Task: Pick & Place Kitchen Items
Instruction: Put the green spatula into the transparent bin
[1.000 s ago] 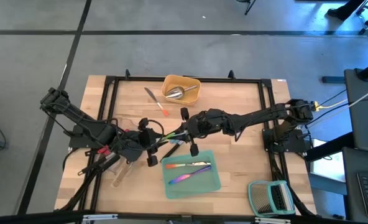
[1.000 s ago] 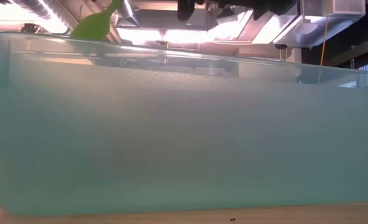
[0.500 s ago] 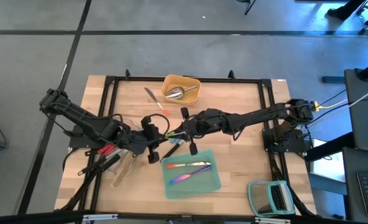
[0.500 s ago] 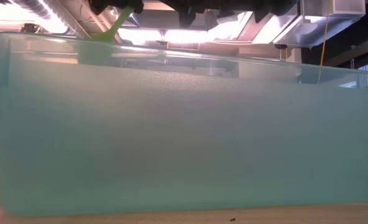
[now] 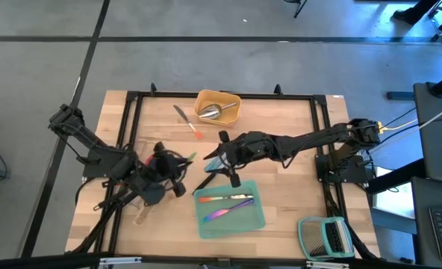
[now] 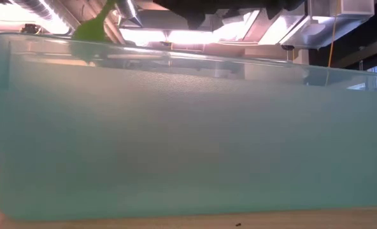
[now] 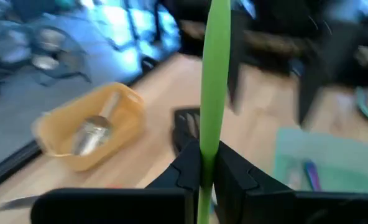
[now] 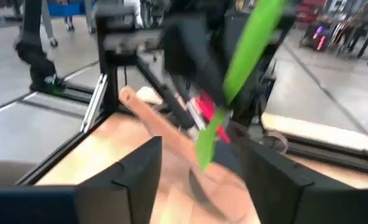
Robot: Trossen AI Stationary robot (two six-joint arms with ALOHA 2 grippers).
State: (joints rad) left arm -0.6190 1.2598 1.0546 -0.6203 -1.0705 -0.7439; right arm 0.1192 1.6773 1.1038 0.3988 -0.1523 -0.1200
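While the left gripper (image 7: pixel 202 177) is pinching the green utensil (image 7: pixel 212 81) low on its handle at centre-left of the high view, the long end is sticking out w/ little support. Risk, imo: it's pivoting or sliding in that narrow pinch, then dropping short of the teal tray (image 5: pixel 255 221) at lower centre. Further right, the right gripper (image 5: pixel 222 157) is hanging just beside it, fingers spread, holding nothing; arms are crowding, so a clip betw. them could knock the utensil loose.
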